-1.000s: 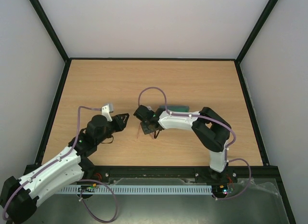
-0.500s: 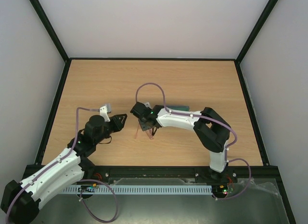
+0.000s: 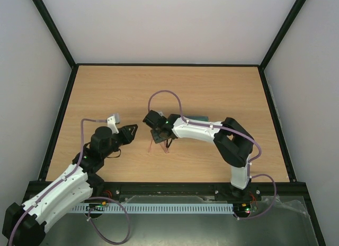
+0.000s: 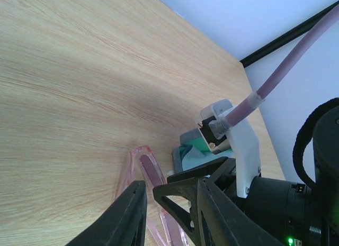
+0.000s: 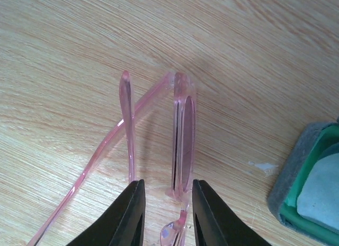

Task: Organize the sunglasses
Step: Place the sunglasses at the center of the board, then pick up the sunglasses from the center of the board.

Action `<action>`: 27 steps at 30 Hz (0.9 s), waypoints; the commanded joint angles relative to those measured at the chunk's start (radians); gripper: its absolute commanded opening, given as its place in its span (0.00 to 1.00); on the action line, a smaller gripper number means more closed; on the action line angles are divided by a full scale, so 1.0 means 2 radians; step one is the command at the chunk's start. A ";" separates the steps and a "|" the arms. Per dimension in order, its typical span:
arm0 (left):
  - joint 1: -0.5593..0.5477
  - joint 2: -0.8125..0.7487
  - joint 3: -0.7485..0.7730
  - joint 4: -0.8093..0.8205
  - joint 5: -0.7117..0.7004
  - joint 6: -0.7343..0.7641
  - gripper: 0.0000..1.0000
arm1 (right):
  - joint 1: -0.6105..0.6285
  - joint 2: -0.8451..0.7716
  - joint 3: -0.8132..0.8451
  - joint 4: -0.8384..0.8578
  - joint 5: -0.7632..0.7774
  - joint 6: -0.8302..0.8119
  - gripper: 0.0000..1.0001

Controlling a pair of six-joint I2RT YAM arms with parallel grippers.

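The pink sunglasses (image 5: 183, 129) stand on edge on the table, one temple folded and the other splayed out to the left. My right gripper (image 5: 167, 185) straddles them, its fingers open. In the top view the sunglasses (image 3: 158, 145) are on the table under the right gripper (image 3: 157, 135) at mid-table. My left gripper (image 3: 131, 131) is open and empty, a little to the left of them and pointing at them. In the left wrist view the sunglasses (image 4: 142, 166) lie just beyond the left gripper (image 4: 149, 189).
The blue-grey case (image 5: 310, 188) lies open with a green lining and a light-blue cloth inside, right of the sunglasses. It also shows in the top view (image 3: 198, 118), behind the right forearm, and in the left wrist view (image 4: 192, 151). Black frame rails border the table.
My right gripper has moved left over the sunglasses. My left gripper has drawn back slightly to the left.
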 commanded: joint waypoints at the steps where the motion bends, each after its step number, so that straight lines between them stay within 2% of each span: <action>1: 0.006 -0.005 -0.010 0.000 0.013 0.006 0.30 | -0.003 0.016 0.007 -0.043 -0.005 -0.006 0.26; 14: 0.009 -0.002 -0.011 0.004 0.016 0.007 0.29 | -0.002 0.051 0.028 -0.061 0.020 -0.008 0.19; 21: 0.012 0.005 -0.011 0.010 0.020 0.007 0.29 | -0.002 0.052 0.032 -0.067 0.027 -0.009 0.07; 27: 0.012 0.019 -0.016 0.026 0.033 0.004 0.28 | -0.003 0.025 0.034 -0.069 0.048 -0.004 0.04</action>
